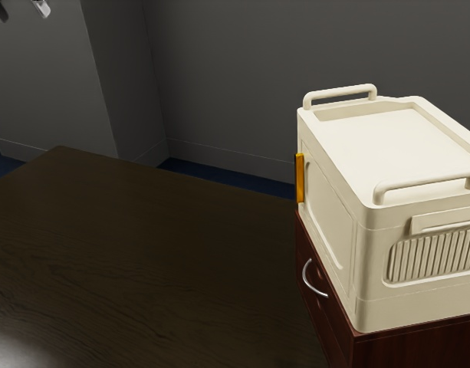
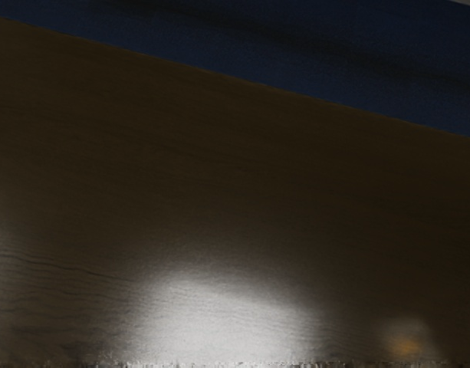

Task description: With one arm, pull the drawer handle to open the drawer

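Metal handle point(image 1: 304, 280) looks stiff, kinda slippery; I'd grab mid-curve. Drawer point(image 1: 317, 277) might drag. Fingers point(image 1: 41, 8) spread wide.

The claw point(image 1: 19, 8) hangs at the exterior view's upper left, fingertips apart.

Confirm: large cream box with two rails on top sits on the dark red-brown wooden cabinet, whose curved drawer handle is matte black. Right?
Handle colour is wrong: the exterior view shows the curved metal drawer handle is shiny silver, not black. The large cream box with two top rails does sit on the dark red-brown wooden cabinet.
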Tool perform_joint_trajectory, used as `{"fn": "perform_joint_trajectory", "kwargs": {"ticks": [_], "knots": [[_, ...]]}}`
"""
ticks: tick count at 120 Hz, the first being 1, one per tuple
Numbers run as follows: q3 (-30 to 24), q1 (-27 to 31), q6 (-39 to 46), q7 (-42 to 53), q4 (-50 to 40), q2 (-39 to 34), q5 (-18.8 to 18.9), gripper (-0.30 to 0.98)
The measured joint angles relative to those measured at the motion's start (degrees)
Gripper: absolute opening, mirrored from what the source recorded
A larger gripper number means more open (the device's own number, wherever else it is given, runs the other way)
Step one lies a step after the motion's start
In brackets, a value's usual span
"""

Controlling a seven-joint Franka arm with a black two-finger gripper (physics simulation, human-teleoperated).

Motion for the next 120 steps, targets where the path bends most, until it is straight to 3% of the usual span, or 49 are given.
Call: {"fn": "perform_joint_trajectory", "kwargs": {"ticks": [8,31,41,50,62,86,105,120], "knots": [[-0.2,-0.7,-0.7,-0.1,-3.0,-1.2,0.6,0.69],[-10.4,-1.3,11.8,-1.6,-45.8,-24.0,4.9,0.69],[-13.3,-0.8,16.2,-3.3,-57.7,-31.7,4.9,0.69],[-13.8,-0.6,21.1,-5.9,-65.4,-34.2,3.5,0.69],[-13.9,-0.6,26.9,-10.3,-70.3,-34.3,-0.8,0.69],[-16.1,-0.7,38.8,-19.1,-79.7,-32.3,-16.0,0.69],[-23.7,-1.1,47.7,-24.5,-80.4,-25.0,-25.9,0.69],[-27.1,-1.1,51.9,-27.9,-80.3,-21.3,-30.1,0.69]]}}
